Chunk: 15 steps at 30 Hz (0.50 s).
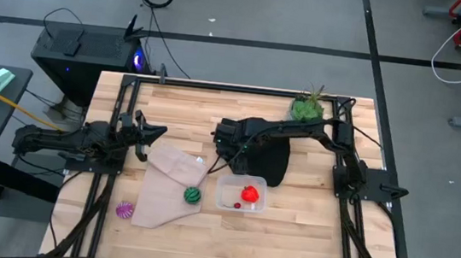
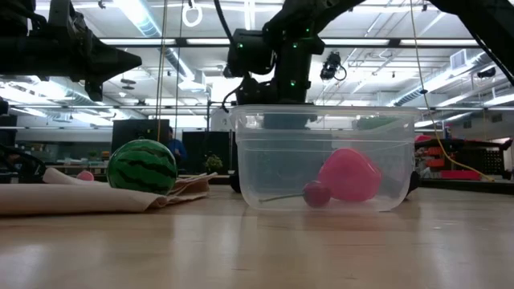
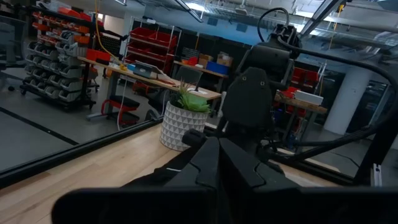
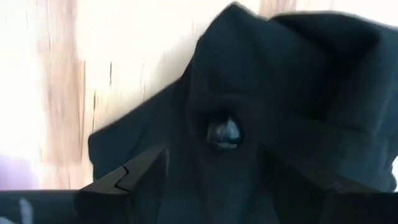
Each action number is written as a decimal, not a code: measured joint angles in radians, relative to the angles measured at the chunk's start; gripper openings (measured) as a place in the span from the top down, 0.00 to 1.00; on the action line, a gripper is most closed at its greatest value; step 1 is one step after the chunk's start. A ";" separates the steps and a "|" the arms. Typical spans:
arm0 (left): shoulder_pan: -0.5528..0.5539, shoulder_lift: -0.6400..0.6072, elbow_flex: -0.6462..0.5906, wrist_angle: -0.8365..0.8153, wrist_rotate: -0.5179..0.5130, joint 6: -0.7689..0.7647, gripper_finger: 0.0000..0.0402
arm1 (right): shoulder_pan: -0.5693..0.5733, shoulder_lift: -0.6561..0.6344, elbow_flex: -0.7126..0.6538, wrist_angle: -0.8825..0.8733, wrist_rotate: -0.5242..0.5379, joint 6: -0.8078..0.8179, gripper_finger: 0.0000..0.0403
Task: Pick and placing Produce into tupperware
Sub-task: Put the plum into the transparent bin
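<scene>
Red produce piece (image 1: 250,193) sat inside the clear tupperware (image 1: 242,193), near the middle of the wooden worktop (image 1: 305,231); looked pinkish through the wall in the low view (image 2: 349,177), with a small dark-red bit (image 2: 316,193) beside it. Green striped ball (image 1: 193,195) just left of the tupperware, resting on the beige cloth (image 1: 163,195). Purple ribbed ball (image 1: 125,211) further left, off the cloth's edge, near the front. Black cloth (image 1: 268,160) right behind the tupperware, with the right gripper (image 1: 227,146) up above its left edge, jaws spread fairly wide in the wrist view. Left gripper (image 1: 146,133) parked at the left side, beyond the beige cloth; its jaws shut. Potted plant (image 1: 307,108) at the far edge.
</scene>
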<state>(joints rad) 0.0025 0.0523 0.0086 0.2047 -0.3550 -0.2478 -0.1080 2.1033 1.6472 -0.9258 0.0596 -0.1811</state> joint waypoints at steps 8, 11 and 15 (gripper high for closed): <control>0.000 0.000 0.000 -0.001 0.000 0.000 0.93 | 0.000 0.000 -0.017 0.040 0.011 0.023 0.42; 0.000 0.000 0.000 -0.001 0.000 0.000 0.93 | -0.001 0.000 -0.017 0.046 0.012 0.022 0.43; 0.000 0.000 0.000 -0.001 0.000 0.000 0.95 | -0.004 0.000 -0.017 0.066 0.011 0.021 0.45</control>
<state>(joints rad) 0.0025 0.0521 0.0082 0.2035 -0.3550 -0.2481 -0.1117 2.1029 1.6306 -0.8597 0.0711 -0.1600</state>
